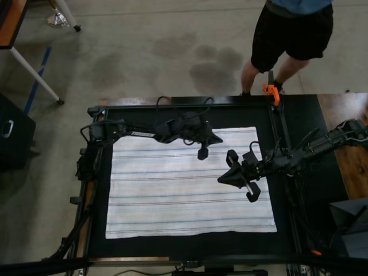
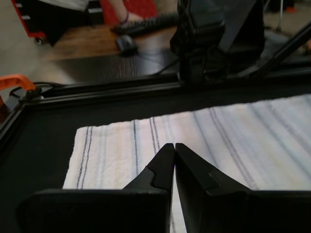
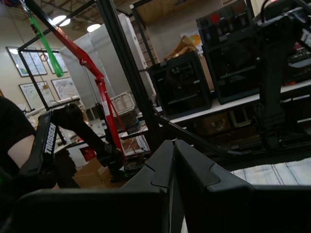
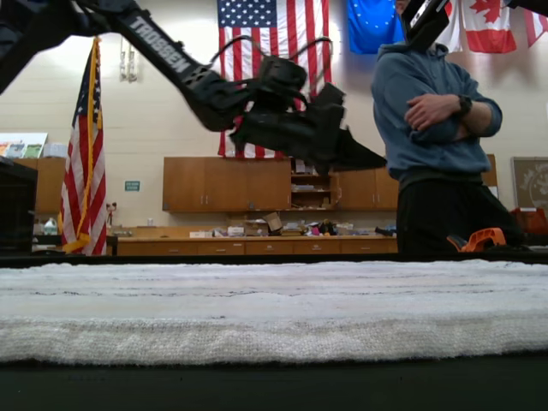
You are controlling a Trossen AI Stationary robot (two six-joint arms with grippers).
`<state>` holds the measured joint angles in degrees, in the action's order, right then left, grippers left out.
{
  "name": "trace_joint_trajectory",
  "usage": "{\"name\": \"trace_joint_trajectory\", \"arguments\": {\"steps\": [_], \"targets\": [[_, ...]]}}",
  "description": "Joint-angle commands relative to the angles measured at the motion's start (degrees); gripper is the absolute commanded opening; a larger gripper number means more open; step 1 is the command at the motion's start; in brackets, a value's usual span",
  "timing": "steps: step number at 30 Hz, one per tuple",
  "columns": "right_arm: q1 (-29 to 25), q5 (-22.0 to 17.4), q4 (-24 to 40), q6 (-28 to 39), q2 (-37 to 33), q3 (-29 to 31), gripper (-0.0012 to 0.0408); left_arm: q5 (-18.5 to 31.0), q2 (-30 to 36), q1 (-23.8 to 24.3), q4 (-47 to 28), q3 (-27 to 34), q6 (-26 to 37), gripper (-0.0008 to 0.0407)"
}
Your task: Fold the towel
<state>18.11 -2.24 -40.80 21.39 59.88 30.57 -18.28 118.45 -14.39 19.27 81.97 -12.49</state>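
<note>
**Both claws pinched together, towel lying flat and untouched**

The left gripper (image 2: 174,145) has its two fingers pressed tip to tip with nothing between them. It hangs over the far strip of the towel (image 1: 184,190), near the edge by the person (image 1: 290,34). From the low exterior view it rides well clear of the cloth. The right gripper (image 3: 174,141) is likewise drawn together and empty. In the top view it points in over that view's right part of the towel, and its own camera is tipped up at the room instead of the cloth.

The towel is spread open in a single layer on the black table (image 1: 299,230), covering most of it, its stripes running across the top view. Seen side-on, it looks thick and nubbly, so I'd judge it soft, limp and light, with enough grip not to slip from the pads. It will sag and drag rather than hold a shape. A single pinch would lift only a peak, so I'd take two corners of one edge, one per claw. The claws would first have to open, and the cloth lies flush, so they would need to dig slightly at the hem.

The towel's near corners show only from above. How high the right claw sits I cannot tell. An orange clamp (image 1: 271,92) sits on the far rail.
</note>
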Motion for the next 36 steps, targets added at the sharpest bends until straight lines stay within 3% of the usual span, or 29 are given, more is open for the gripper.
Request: {"name": "trace_joint_trajectory", "arguments": {"steps": [1,8,20,26,29,33,36], "targets": [[0.0,0.1,0.0,0.0,0.0,0.0,0.0002,0.1,2.1,0.0,-3.8,4.1,-0.5,0.0],[0.0,0.1,0.0,-0.1,0.0,0.0,0.0002,0.3,8.5,-0.9,-9.8,13.9,-0.6,0.0],[0.0,0.1,0.1,0.0,0.0,0.0,0.0,0.7,18.0,-2.9,-11.1,24.3,0.3,0.0],[0.0,0.0,1.0,0.3,0.0,0.0,-0.0001,0.7,20.1,-3.7,-22.1,30.6,0.7,0.0],[-0.4,-1.0,4.3,0.4,0.0,0.0,0.0001,-1.3,18.2,-3.9,-26.3,29.8,-2.8,0.0],[-0.5,-7.1,9.2,2.2,0.5,0.0,0.0001,-1.0,12.8,-4.3,-26.5,24.3,-5.1,0.0],[-0.5,-7.3,11.1,3.5,0.5,0.0,0.0,-0.8,8.1,-5.4,-26.2,19.1,-4.2,0.0]]}}
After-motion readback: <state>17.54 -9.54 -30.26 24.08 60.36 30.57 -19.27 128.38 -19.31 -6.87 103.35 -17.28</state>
